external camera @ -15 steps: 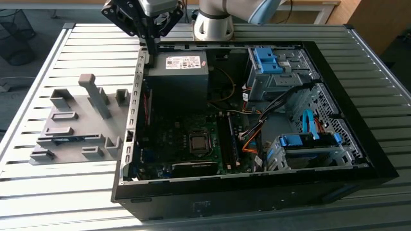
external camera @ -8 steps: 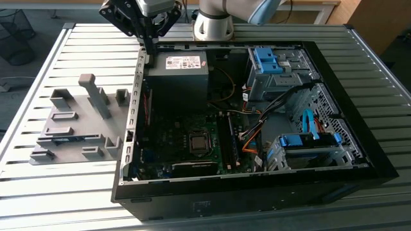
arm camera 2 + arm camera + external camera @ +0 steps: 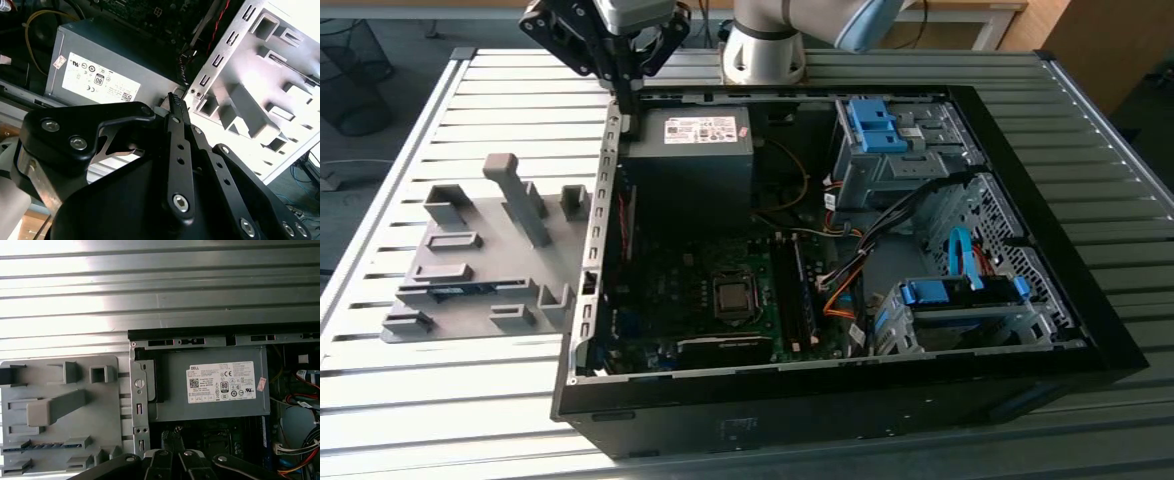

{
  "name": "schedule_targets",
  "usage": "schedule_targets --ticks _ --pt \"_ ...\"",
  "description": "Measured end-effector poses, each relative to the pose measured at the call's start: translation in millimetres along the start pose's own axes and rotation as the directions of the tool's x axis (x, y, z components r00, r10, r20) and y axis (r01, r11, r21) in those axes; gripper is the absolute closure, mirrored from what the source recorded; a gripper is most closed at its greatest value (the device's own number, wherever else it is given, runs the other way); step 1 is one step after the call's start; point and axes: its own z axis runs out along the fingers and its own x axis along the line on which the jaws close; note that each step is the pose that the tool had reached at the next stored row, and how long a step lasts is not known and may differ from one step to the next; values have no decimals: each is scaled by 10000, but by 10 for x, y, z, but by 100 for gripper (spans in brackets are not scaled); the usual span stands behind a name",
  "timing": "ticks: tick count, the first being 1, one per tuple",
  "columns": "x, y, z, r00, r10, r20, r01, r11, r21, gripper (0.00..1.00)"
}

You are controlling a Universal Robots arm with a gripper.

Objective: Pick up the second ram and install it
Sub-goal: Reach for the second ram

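Second ram (image 3: 460, 291), a long, thin, dark blue-green memory stick with a row of dark chips, stands on its long edge in a slot of the grey plastic tray (image 3: 491, 262). The slot is on the side of the tray farthest from the arm's base. In the exterior view the stick's long axis runs roughly across the picture. One end points toward the open black computer case (image 3: 854, 400) and the other toward the exterior view's left. In the first wrist view the second ram (image 3: 47, 445) lies along the same slot of the tray (image 3: 107, 410), beyond the tilted grey post (image 3: 55, 407).

The black two-fingered gripper (image 3: 626, 100) hangs well apart from the stick. It is over the case's back corner, at the metal side wall just beside the grey box-shaped power supply (image 3: 687, 160). In both wrist views its slim fingers are pressed together at their tips, clenched on nothing (image 3: 173, 100) (image 3: 171, 436), with the labelled power supply (image 3: 210, 405) just past them.

Inside the case, the dark green motherboard (image 3: 707, 270) carries long black sockets (image 3: 798, 290). Whether a stick sits in any of them cannot be told. Tray and case both rest on the slatted silver metal table (image 3: 454, 400), with the tray just beside the case on the exterior view's left.
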Motion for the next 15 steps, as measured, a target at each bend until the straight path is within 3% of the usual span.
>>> schedule_targets --ticks 15 --pt "98 -8 0 10000 -1 0 1 10000 0 89"
